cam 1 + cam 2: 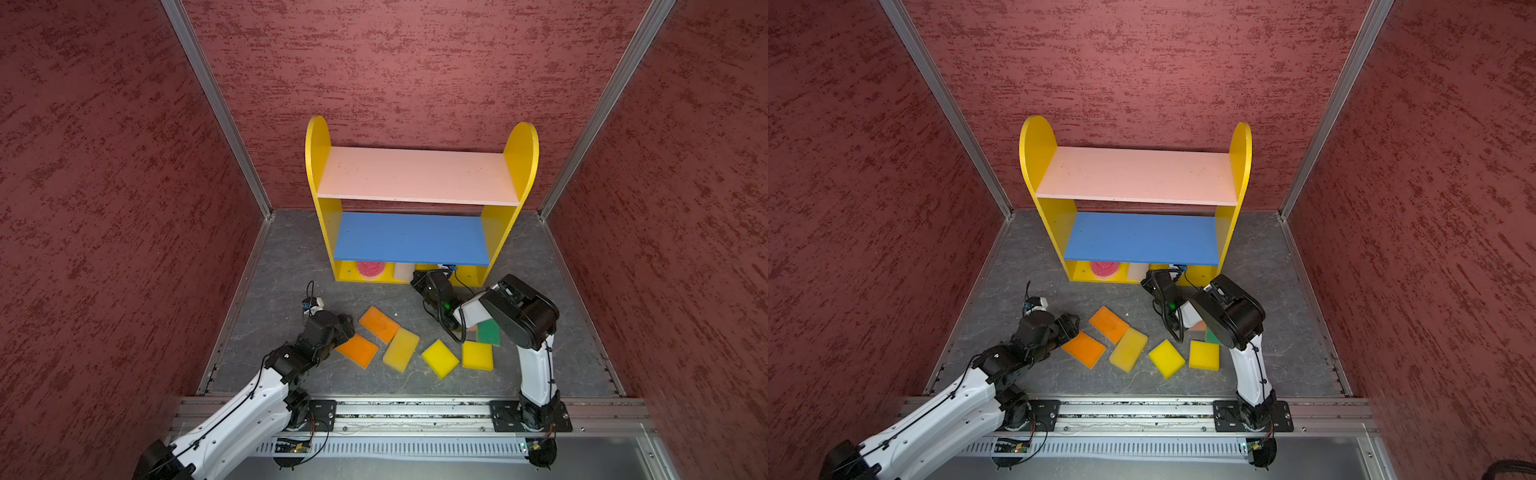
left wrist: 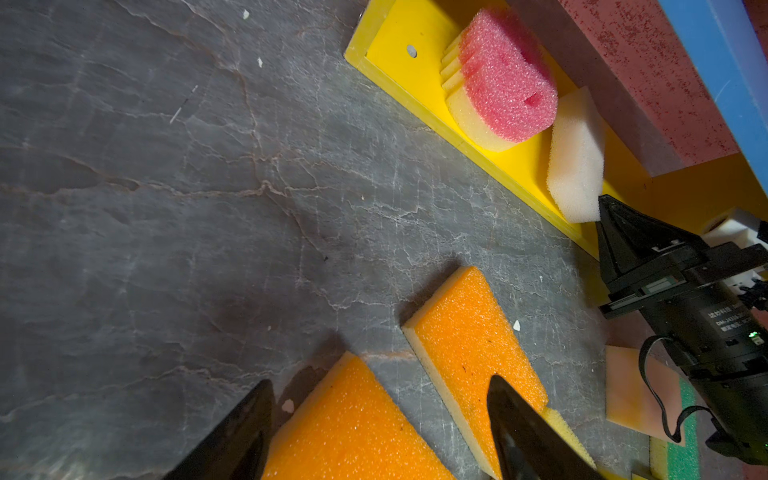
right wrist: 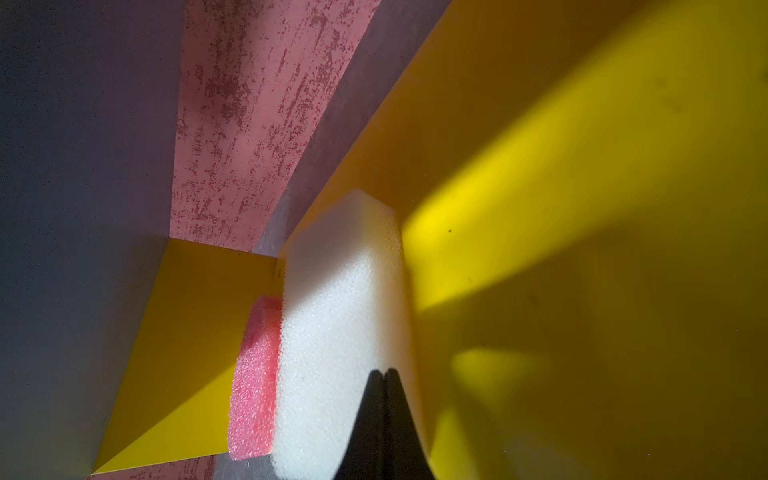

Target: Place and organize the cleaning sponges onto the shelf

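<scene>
**both top views.** the shelf [image 1: 411, 243] [image 1: 1142, 239] stands at the back of the table [image 1: 291, 266], close to the rear wall [image 1: 415, 62]. we see sponges only on its yellow base: the round red-pink sponge [image 1: 370, 268] and, just beside it, the off-white sponge [image 1: 404, 272]. the right tool [image 1: 414, 277] reaches into this bottom tier next to the off-white sponge; the blue board hides its jaws here. in front lie the far orange sponge [image 1: 379, 324], touching the left yellow sponge [image 1: 401, 349], then the near orange sponge [image 1: 358, 350], the middle yellow sponge [image 1: 439, 358] and the right yellow sponge [image 1: 478, 355]. the green-topped sponge [image 1: 490, 332] sits partly under the right arm. the left tool [image 1: 348, 328] hangs over the near orange sponge's left end. bare table separates this row from the shelf's front edge and flanks the shelf on both sides.

**left wrist view.** the left tool's fingers [image 2: 237, 440] stand wide apart and hold nothing, with the near orange sponge's corner between them. the right tool [image 2: 609, 210] is pressed shut, its tip at the off-white sponge's end, above the base's low front lip. the peach sponge [image 2: 631, 390] overlaps the green-topped sponge.

**right wrist view.** the right tool's jaws meet, gripping nothing, against the off-white sponge [image 3: 332, 332]. the red-pink sponge [image 3: 253, 374] stands beyond it, and open yellow base lies on its other side.
</scene>
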Available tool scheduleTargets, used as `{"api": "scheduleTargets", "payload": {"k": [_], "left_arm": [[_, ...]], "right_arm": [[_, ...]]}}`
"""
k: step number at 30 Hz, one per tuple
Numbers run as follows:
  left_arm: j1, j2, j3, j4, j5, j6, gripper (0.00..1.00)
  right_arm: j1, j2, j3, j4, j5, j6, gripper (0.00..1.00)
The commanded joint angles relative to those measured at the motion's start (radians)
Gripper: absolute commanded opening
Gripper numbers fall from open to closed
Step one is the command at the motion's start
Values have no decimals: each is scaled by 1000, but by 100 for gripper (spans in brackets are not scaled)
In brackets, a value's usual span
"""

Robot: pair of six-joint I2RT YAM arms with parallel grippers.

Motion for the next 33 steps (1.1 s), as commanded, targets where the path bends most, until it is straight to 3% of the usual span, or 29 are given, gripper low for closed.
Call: {"api": "scheduleTargets", "payload": {"k": [1, 16, 33], "left_arm": [[4, 3, -7, 15, 1, -8, 80], [3, 30, -5, 41, 15, -5, 80], [4, 26, -12, 41, 16, -9, 80]], "right_arm": [[-3, -53, -6, 20, 12, 0, 4], [-3, -56, 4, 26, -1, 4, 4], [-3, -51, -2, 53, -6, 15, 20]]}}
